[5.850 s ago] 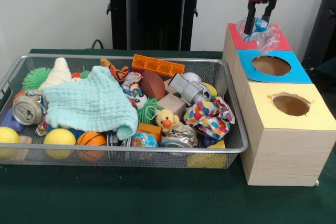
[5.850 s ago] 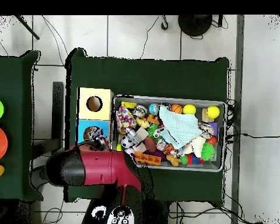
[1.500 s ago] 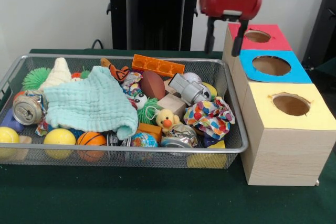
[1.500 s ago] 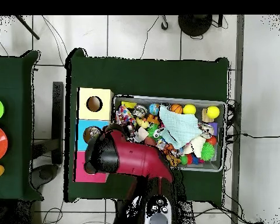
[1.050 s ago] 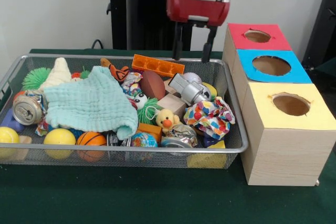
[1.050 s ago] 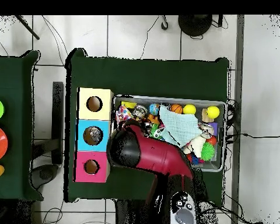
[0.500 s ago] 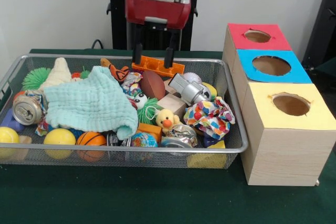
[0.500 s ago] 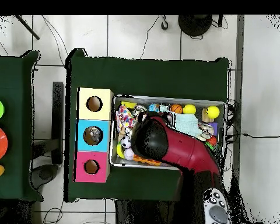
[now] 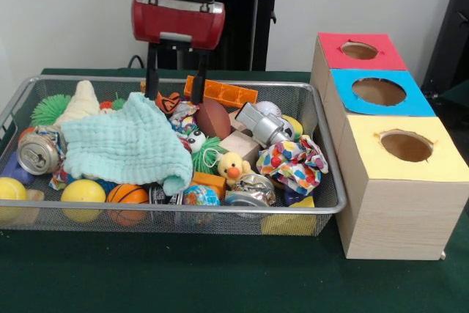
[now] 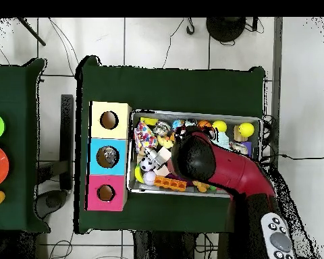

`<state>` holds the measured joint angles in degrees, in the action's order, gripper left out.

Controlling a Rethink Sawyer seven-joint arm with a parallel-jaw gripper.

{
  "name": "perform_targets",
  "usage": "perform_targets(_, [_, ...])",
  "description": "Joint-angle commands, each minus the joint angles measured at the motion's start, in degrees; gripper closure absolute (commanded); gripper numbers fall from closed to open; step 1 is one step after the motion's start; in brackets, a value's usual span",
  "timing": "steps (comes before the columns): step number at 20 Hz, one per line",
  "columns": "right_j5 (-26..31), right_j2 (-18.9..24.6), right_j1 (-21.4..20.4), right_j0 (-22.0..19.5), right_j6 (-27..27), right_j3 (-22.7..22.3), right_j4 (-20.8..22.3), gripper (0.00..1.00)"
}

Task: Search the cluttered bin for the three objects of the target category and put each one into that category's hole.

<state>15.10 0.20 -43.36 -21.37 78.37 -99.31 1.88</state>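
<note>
Claw point(image 9: 175, 86) spread wide and empty above the back of the wire bin point(image 9: 220, 214).

Its two dark fingers point(image 9: 152, 71) hang apart over the orange-and-black toy point(image 9: 167, 100), just behind the pale green cloth point(image 9: 128, 146) that drapes the bin's middle. Beside the cloth lie a crushed can point(image 9: 38, 152), a yellow ball point(image 9: 83, 191), a small basketball point(image 9: 127, 194), a yellow duck point(image 9: 233, 167), a wooden block point(image 9: 240, 144) and a crumpled multicolour wrapper point(image 9: 294, 163). An orange brick point(image 9: 220, 91) sits at the bin's back rim. Beside the bin stands the wooden box row point(image 9: 396, 203) with red hole point(image 9: 359, 50), blue hole point(image 9: 378, 91) and yellow hole point(image 9: 406, 146). All rest on the green surface point(image 9: 220, 276).
</note>
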Motion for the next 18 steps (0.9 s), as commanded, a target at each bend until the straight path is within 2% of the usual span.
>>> perform_targets(1, [0.92,10.43,4.06,-4.88,-4.86,0.79,8.42,0.0])
perform_targets(7, [-0.14,13.14,6.31,-8.25,-5.17,1.76,13.22,0.0])
perform_targets(11, [-1.45,14.38,9.3,-9.83,-5.14,3.15,16.9,0.0])
perform_targets(18, [-2.93,15.18,13.49,-10.98,-4.03,5.35,22.82,0.0])
